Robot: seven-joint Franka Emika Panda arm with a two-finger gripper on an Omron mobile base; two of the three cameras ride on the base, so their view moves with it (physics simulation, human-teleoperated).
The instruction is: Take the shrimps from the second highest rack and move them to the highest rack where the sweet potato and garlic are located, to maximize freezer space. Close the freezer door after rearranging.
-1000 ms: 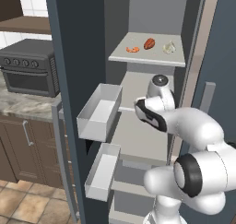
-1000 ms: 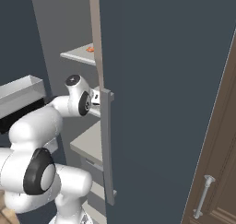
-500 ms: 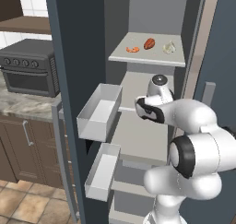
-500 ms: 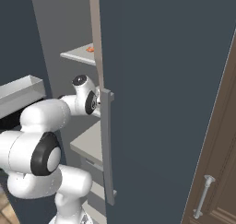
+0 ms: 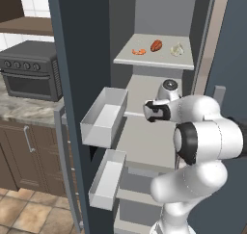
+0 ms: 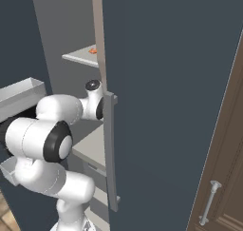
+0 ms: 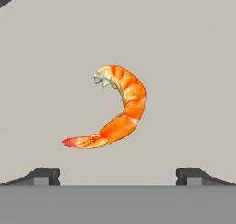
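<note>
room: curled orange shrimp point(image 7: 120, 109) lies alone on bare grey rack point(image 7: 193, 57), no edges nearby
gripper point(image 7: 118, 176): spread wide, holding nothing, aimed at it

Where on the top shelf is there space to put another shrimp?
The top rack is bare along its front edge and behind the food. The shrimp, sweet potato and garlic sit in a row across the middle, with small gaps between them.

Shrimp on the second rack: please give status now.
Gripper open, above the shrimp, not gripping. One shrimp already on top rack beside sweet potato and garlic. Nothing in the way.
</note>
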